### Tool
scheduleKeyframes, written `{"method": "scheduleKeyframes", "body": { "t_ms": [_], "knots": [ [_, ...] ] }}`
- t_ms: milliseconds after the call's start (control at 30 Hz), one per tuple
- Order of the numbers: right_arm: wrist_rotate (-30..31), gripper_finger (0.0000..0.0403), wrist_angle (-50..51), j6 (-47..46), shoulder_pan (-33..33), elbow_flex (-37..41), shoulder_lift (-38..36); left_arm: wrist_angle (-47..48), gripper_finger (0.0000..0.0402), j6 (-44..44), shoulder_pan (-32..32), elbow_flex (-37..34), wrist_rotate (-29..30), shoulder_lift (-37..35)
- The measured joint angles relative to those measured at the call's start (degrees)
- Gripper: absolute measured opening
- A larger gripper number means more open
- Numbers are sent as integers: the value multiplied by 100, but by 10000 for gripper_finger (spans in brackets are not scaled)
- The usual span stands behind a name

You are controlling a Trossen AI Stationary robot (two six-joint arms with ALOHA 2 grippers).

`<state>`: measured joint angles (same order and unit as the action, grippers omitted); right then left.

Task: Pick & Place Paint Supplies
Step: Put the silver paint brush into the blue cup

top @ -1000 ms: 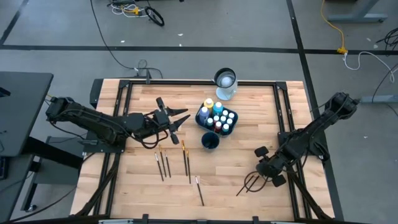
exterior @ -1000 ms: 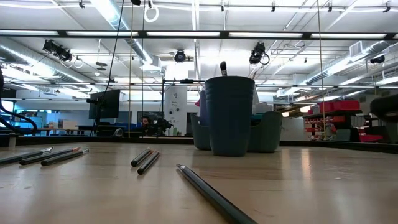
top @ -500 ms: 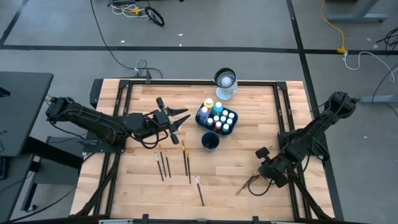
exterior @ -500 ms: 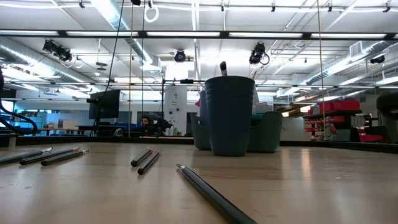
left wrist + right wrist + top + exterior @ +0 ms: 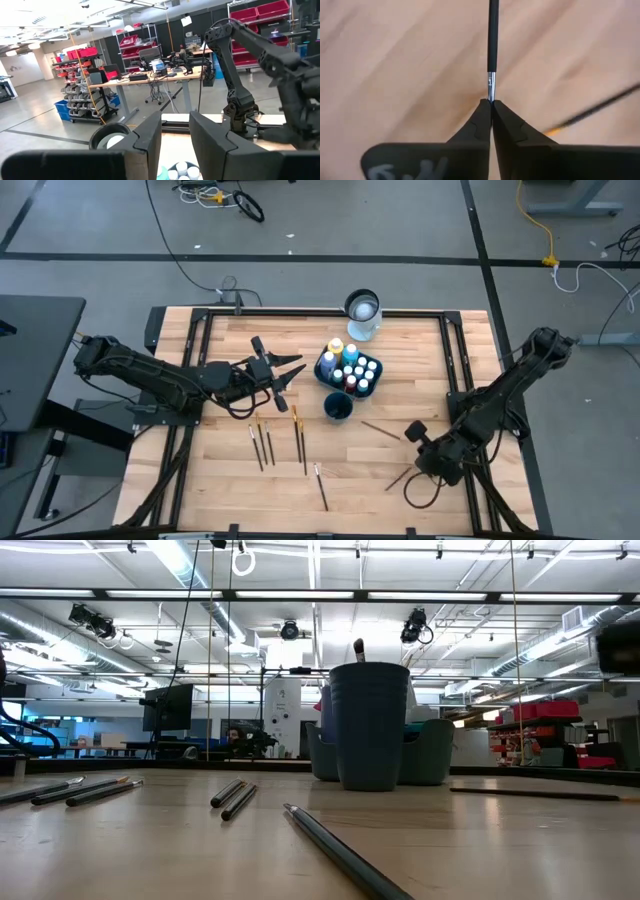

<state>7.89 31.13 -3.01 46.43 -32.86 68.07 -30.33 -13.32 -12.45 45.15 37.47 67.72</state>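
Observation:
Small coloured paint bottles with white caps stand in a dark blue caddy [image 5: 348, 370], with a yellow bottle [image 5: 336, 346] at its far side. A dark cup [image 5: 338, 406] beside it holds a brush [image 5: 358, 648]. Several dark-handled brushes [image 5: 298, 435] lie loose on the table. My right gripper [image 5: 404, 440] is shut on one brush [image 5: 380, 430] right of the cup. Another brush [image 5: 398, 478] lies near it. My left gripper [image 5: 290, 372] hangs open and empty left of the caddy. My right gripper pinches the brush between its two fingertips at the metal ferrule end [image 5: 491, 95]. The handle [image 5: 493, 35] runs straight on from the fingers, in line with them. In the low view the brush [image 5: 530, 793] sits low and level; I cannot tell whether it rests on the table.
A clear glass jar [image 5: 362, 310] stands at the far edge behind the caddy. Loose brushes lie left of the cup [image 5: 265, 445] and near the front edge [image 5: 321, 485]. Dark rails [image 5: 455, 370] run along the table's sides.
My right gripper, open over the near-right brushes a second ago, has shut on one brush and swung toward the cup. The brush has come with it toward the table's middle and now shows in the low view at the right. One brush has stayed where it was.

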Motion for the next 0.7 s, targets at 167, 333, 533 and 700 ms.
{"method": "scheduleKeyframes", "body": {
  "t_ms": [167, 333, 533, 700],
  "knots": [
    [1608, 3, 525, 1467, 1, -1010, -16, -11, 109, 0, 1, 1, 0, 0],
    [4208, 3, 267, 4508, -133, -1636, -19, -4, 109, 90, 1, 2, -2, 0],
    [5710, 3, -1642, 8742, -843, -1729, -19, 0, 109, 284, 0, 2, -2, 0],
    [5594, 2, -2293, 10613, -1731, -1732, 172, 0, 109, 350, 2, 1, -2, 0]
  ]
}}
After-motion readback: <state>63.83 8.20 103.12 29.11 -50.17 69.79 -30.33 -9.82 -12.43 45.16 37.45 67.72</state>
